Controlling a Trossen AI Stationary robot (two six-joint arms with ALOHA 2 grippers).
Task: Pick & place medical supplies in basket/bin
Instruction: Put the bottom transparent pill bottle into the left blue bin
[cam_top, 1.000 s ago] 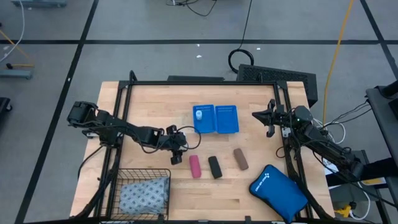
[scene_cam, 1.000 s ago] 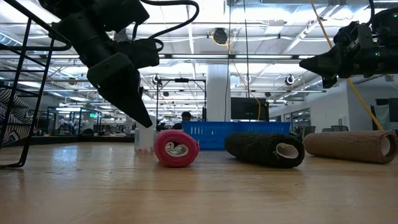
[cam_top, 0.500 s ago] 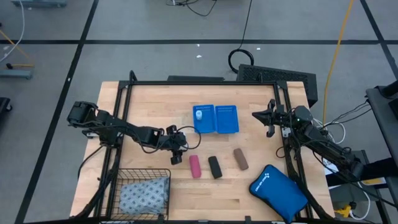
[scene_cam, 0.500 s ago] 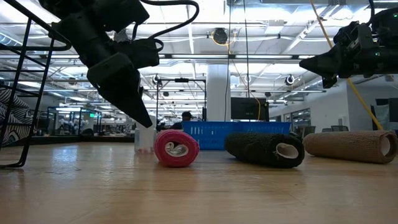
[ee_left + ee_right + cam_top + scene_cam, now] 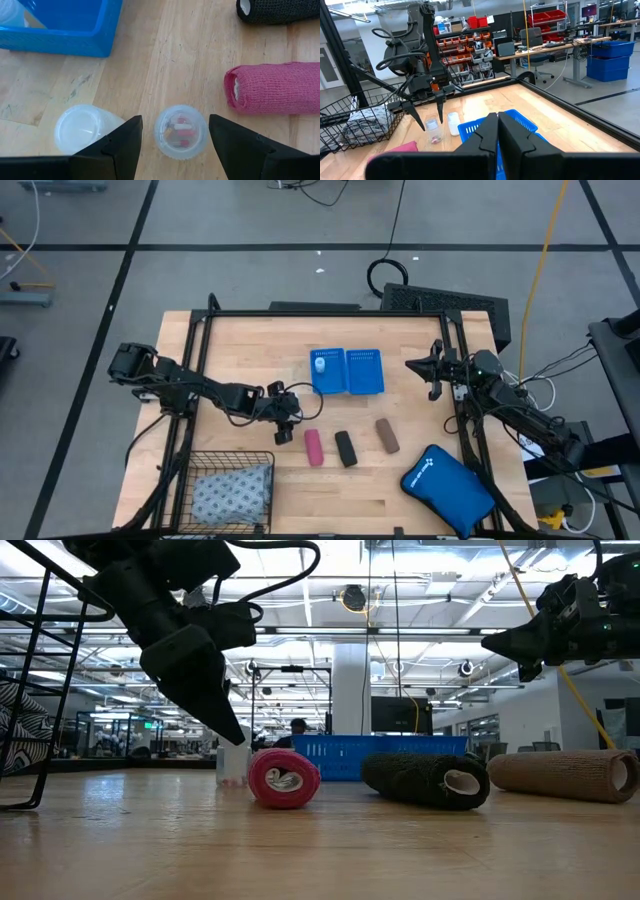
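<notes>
Nothing has budged over the last second, both arms are just frozen, so no progress on the task in that stretch.

Biggest first: the tabletop (image 5: pixel 240 360) carries everything. The black wire basket (image 5: pixel 230 455) sits off behind the left claw (image 5: pixel 284 423), toward the near corner, with the dotted soft pack (image 5: pixel 232 492) already inside it. The blue tray (image 5: pixel 365 372) is just ahead of that claw, one white vial (image 5: pixel 319 364) in its nearer compartment. The pink roll (image 5: pixel 314 447), black roll (image 5: pixel 345 448) and brown roll (image 5: pixel 387 436) lie in a row beside the claw, pink closest.

The left claw is spread, its fingers straddling a second vial (image 5: pixel 180 131) without pinching it as far as I can tell. A third vial (image 5: pixel 80 135) stands just outside one finger.

The right claw (image 5: pixel 415 365) waits past the tray's far side, fingers pressed together, carrying nothing.

My guess is that the next step is closing on that vial.
</notes>
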